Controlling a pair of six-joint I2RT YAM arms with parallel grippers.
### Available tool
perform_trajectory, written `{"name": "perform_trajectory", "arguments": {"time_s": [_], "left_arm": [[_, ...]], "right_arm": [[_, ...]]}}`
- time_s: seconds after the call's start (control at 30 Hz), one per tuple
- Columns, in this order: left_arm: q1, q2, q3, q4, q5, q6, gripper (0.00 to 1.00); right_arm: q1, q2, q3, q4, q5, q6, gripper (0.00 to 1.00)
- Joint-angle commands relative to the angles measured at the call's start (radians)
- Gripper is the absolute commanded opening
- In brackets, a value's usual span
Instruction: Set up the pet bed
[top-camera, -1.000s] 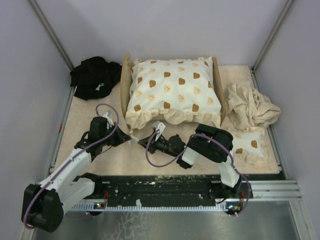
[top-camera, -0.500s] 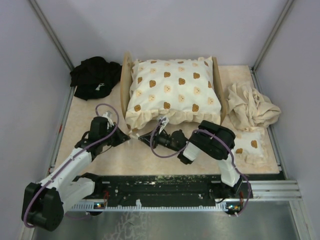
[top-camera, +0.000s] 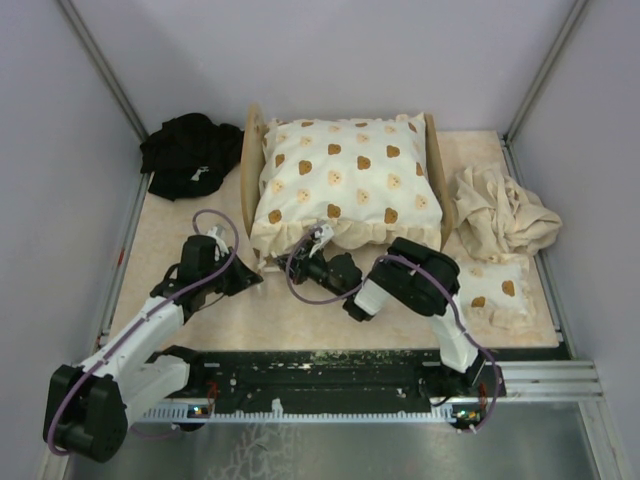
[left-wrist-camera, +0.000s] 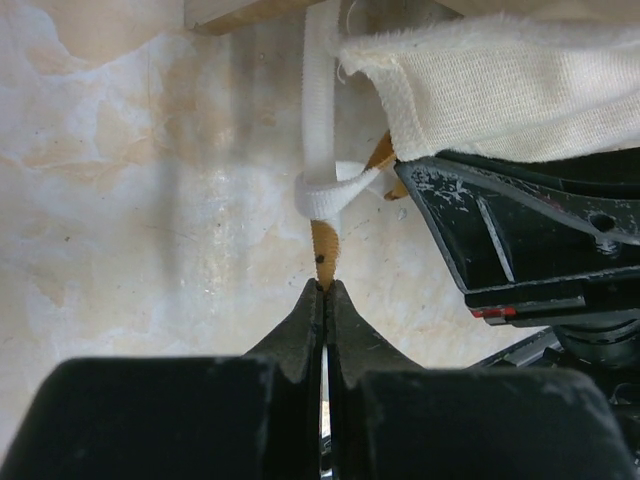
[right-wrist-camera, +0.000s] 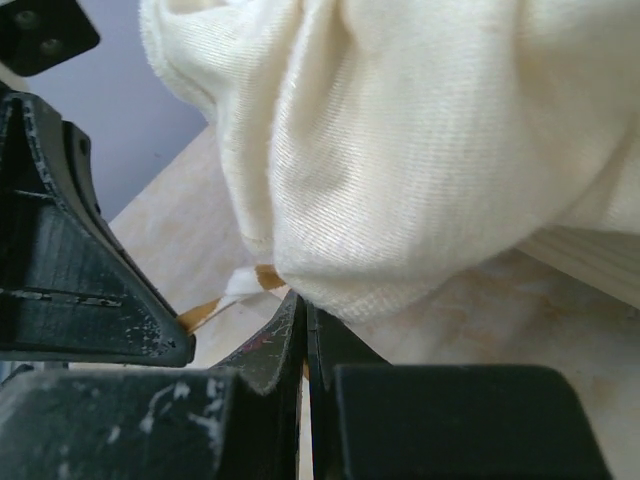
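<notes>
The pet bed's light-wood frame (top-camera: 246, 165) stands at the back middle. A cream frilled cushion (top-camera: 350, 180) with brown prints covers it and hides the striped mattress. My left gripper (top-camera: 256, 272) is at the cushion's front left corner. In the left wrist view it (left-wrist-camera: 324, 285) is shut on a tan strap (left-wrist-camera: 322, 245), and a white strap (left-wrist-camera: 318, 120) loops round that strap. My right gripper (top-camera: 292, 264) is just to its right. It (right-wrist-camera: 303, 297) is shut under the cushion's frill (right-wrist-camera: 420, 130), with the tan strap (right-wrist-camera: 205, 312) running to its tips.
A black cloth (top-camera: 188, 152) lies at the back left. A crumpled beige cloth (top-camera: 500, 212) lies right of the bed. A small cream cushion (top-camera: 497, 285) lies in front of it. Metal rails run along both side walls.
My right gripper has moved left and back, up to the cushion's front edge close to the left gripper. The left arm has hardly moved.
</notes>
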Motion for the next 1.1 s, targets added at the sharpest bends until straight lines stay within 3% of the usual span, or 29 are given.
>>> {"name": "perform_trajectory", "arguments": {"time_s": [0.0,0.43,0.6,0.87,1.07], "left_arm": [[0.006,-0.009,0.012,0.014,0.026,-0.012,0.00],[0.006,-0.020,0.022,0.004,0.029,-0.018,0.00],[0.007,-0.026,0.036,-0.015,0.046,-0.021,0.00],[0.010,-0.050,0.025,-0.044,0.096,-0.033,0.00],[0.012,-0.025,0.014,-0.033,0.076,-0.018,0.00]], "right_arm": [[0.036,0.025,0.001,0.020,0.125,0.029,0.00],[0.065,0.119,0.068,0.115,0.185,0.002,0.00],[0.062,0.184,0.092,0.319,0.179,-0.118,0.00],[0.030,0.141,0.115,0.323,0.066,-0.332,0.00],[0.022,0.102,0.102,0.323,0.022,-0.404,0.00]]}}
